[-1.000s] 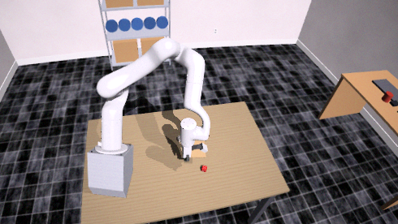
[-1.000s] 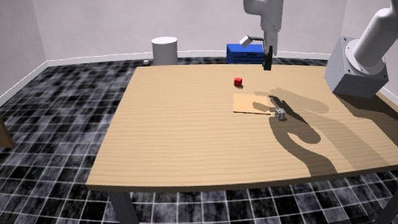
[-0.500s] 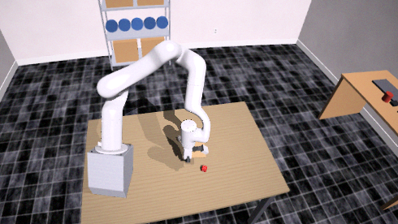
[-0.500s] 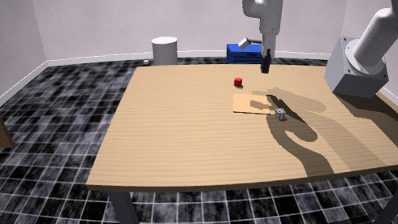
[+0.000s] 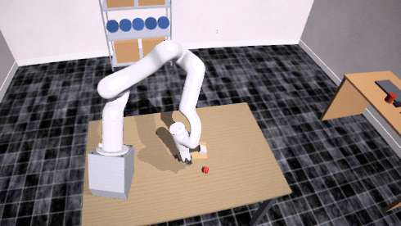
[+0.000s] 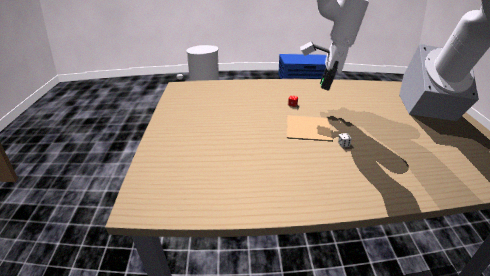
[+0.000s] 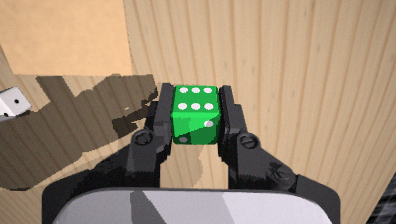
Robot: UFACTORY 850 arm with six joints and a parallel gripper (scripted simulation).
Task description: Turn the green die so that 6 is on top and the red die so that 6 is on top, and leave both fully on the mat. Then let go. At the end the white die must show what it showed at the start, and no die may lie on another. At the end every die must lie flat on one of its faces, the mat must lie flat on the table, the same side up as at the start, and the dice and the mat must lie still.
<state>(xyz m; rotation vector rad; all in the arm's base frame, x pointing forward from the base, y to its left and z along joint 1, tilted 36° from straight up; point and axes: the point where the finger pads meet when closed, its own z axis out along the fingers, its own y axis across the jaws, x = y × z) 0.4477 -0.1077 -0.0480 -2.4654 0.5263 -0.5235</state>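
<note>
My gripper [image 5: 188,160] [image 6: 327,83] [image 7: 195,100] is shut on the green die [image 7: 195,114] and holds it above the table, tilted. In the wrist view its six-pip face is at the upper side and a two-pip face is nearer the palm. The tan mat [image 5: 200,155] [image 6: 300,129] [image 7: 65,40] lies flat on the table. The red die [image 5: 205,169] [image 6: 293,101] rests on the table off the mat; its pips are too small to read. The white die [image 6: 345,140] [image 7: 15,101] stands on the table beside a mat corner; the arm hides it in the top view.
The wooden table [image 5: 241,135] [image 6: 215,175] carries the dice, the mat and the arm's shadow. The arm's grey base block [image 5: 110,174] [image 6: 430,95] stands at one end. A second desk [image 5: 362,88], a shelf [image 5: 137,34] and a blue box [image 6: 300,62] are away from the table.
</note>
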